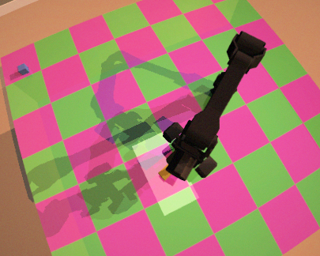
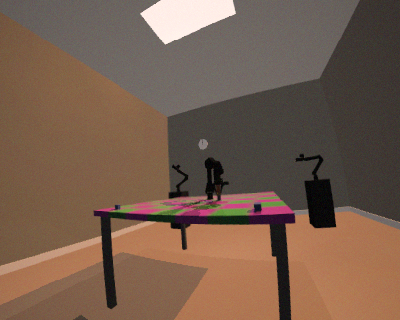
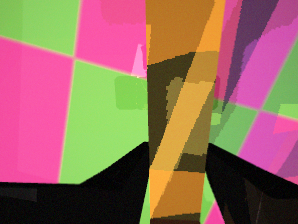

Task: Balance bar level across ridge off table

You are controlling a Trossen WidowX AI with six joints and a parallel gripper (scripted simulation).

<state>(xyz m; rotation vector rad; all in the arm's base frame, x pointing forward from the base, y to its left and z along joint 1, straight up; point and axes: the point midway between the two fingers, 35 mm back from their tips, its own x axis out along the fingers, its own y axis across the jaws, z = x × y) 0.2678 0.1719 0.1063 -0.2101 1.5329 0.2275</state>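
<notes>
An orange bar (image 1: 164,172) (image 3: 182,120) is between the fingers of my gripper (image 3: 176,149), which is shut on it. In the wrist view the bar runs up the middle of the picture, with dark shadow bands across it and the checkered table top (image 1: 246,197) (image 3: 30,110) below. In the top view only a short end of the bar shows beside the gripper body; the rest and the fingertips are hidden under the arm. I cannot make out the ridge in any view, nor tell whether the bar touches it, is level or is clear of the table.
A small blue cube (image 1: 23,69) sits near one table corner. The exterior view shows two small dark blue cubes, one at the left (image 2: 117,207) and one at the right (image 2: 257,207). Two other arms stand on black pedestals behind the table. Arm shadows cross the checkered top.
</notes>
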